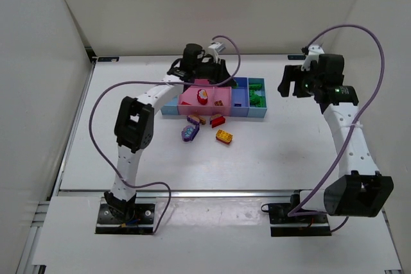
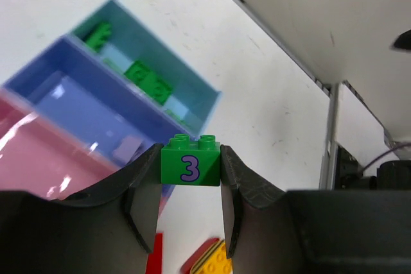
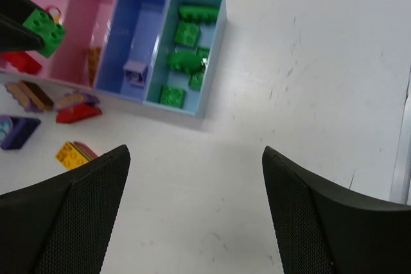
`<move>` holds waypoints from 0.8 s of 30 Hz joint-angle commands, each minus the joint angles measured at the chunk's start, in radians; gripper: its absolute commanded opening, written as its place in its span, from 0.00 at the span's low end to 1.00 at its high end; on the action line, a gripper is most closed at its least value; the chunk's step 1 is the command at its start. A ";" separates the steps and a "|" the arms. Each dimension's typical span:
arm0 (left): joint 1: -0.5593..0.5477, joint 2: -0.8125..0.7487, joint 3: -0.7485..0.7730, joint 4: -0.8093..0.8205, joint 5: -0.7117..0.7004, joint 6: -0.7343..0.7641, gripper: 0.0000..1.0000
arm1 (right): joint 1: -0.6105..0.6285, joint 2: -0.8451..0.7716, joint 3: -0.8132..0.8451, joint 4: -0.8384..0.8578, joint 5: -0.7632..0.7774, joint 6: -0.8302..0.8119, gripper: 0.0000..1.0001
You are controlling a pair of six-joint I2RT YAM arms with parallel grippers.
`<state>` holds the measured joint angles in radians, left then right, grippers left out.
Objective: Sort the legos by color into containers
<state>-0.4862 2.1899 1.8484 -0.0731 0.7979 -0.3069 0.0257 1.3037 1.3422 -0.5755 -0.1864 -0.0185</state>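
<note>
Left pincer (image 2: 190, 157) clenched on green brick (image 2: 190, 170) marked with a purple 3, held up over the pink compartment, left of the teal bin (image 3: 176, 112). Teal bin holds green pieces (image 3: 186, 61). Right pincer (image 3: 196, 171) released, fingers wide, over bare counter (image 3: 308, 94) right of the teal bin.

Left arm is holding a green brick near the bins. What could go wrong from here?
The green brick hangs in the left gripper toward the pink compartment, short of the teal compartment holding the other green bricks; released here, it likely lands in the wrong colour.
It is pinched only at the fingertips, so it might slip.
The open right gripper hovers near the teal end; the arms could crowd.
</note>
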 commanded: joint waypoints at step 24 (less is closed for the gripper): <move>-0.137 0.375 0.488 0.010 0.110 0.144 0.28 | -0.173 -0.106 -0.083 -0.086 -0.125 0.003 0.84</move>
<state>-0.6079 2.5797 2.2776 -0.1120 0.9154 -0.1802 -0.1429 1.2049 1.2610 -0.6586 -0.2886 -0.0261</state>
